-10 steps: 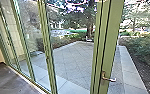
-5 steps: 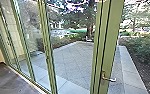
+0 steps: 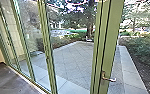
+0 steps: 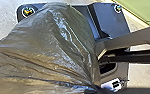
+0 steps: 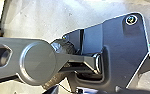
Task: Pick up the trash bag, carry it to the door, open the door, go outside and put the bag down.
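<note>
Silver metal lever handle [image 3: 109,79] is sitting at four o'clock, nearer right; left jaws are pinching grey plastic bag [image 4: 48,47], right jaws unclear.

Beyond the door handle [image 3: 108,79], the foliage [image 3: 138,15] is pretty washed out by bright daylight, purple fringing included. Well left of it, the indoor floor [image 3: 8,80] is left kinda dim. The trash bag [image 4: 53,50] is streaked with glare.

High head view toward yard [image 3: 73,58], both wrist views close above base [image 5: 118,45]
</note>
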